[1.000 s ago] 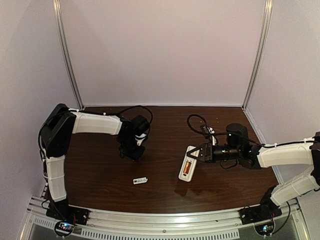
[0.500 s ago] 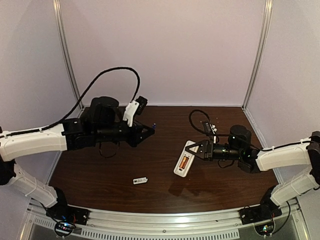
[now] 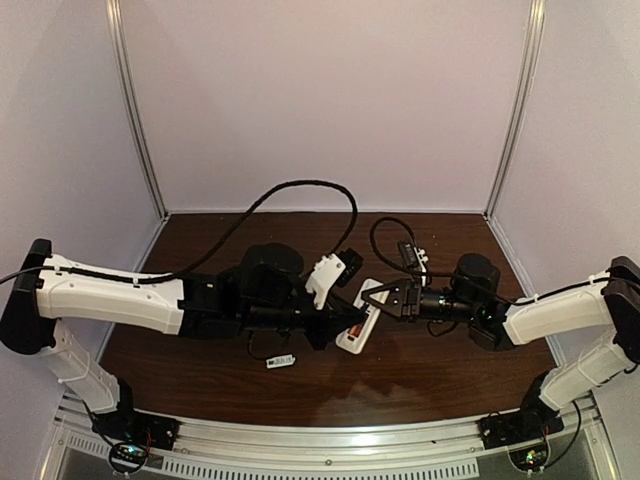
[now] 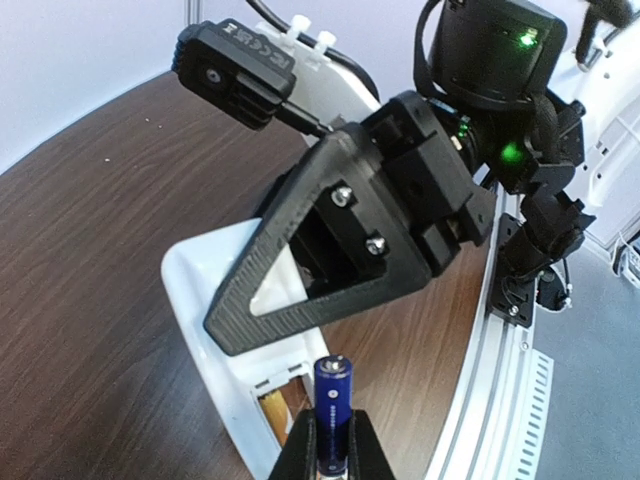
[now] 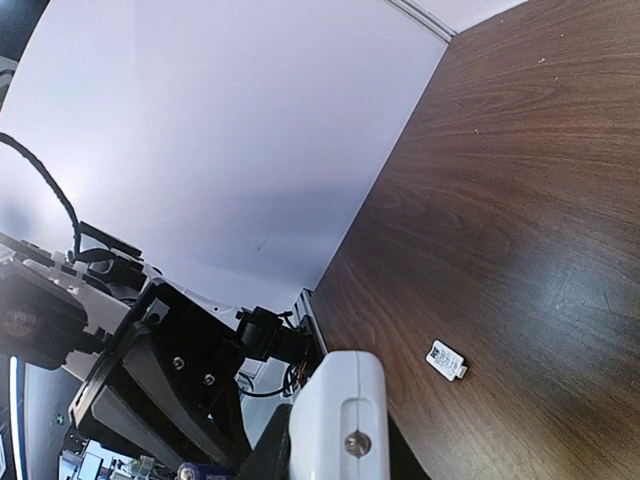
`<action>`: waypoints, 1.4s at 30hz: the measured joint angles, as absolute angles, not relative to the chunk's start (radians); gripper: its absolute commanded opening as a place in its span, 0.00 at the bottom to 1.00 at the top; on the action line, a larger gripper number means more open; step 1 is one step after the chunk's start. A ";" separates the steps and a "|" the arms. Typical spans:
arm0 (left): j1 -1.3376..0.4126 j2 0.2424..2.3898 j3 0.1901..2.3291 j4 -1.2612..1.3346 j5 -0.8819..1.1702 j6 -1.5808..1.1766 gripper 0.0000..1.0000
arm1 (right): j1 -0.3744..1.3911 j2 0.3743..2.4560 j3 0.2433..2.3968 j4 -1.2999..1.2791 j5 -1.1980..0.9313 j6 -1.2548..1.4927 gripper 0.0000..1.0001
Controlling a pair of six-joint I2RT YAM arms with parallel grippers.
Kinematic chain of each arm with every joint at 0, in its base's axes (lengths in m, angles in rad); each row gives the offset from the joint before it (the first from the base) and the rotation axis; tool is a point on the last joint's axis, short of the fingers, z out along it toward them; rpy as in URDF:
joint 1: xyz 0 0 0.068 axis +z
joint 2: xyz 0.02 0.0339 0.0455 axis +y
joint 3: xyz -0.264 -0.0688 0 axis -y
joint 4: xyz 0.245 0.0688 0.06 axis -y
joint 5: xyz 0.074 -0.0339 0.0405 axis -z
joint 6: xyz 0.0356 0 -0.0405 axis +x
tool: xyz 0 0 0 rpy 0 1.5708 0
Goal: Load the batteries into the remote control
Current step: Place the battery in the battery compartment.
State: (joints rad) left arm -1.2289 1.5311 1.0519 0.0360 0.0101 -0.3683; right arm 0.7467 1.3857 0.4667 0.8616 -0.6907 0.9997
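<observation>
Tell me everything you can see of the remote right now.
The remote is a small white plastic slab, turned back side up with its cover off. One orange battery is seated in the open recess; the rest of the recess is hidden. The right pincer is shut on the remote's far end and holds it tilted. The left pincer holds a purple battery close over the recess; whether they touch is unclear.

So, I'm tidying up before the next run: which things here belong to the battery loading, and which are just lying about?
Job: white rectangular remote control; slim purple battery; orange battery in the remote's recess; the remote's cover, a small white flat piece on the dark wooden table.
Lying about: nothing.
</observation>
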 measured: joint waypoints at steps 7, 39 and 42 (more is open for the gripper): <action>-1.230 1.594 1.124 0.033 -0.049 -0.370 0.00 | 0.747 1.361 0.467 0.865 -0.670 1.026 0.00; -1.238 1.631 1.156 -0.033 -0.110 -0.414 0.23 | 0.746 1.332 0.447 0.836 -0.599 1.084 0.00; -1.239 1.633 1.157 -0.034 -0.111 -0.414 0.23 | 0.746 1.336 0.445 0.841 -0.598 1.089 0.00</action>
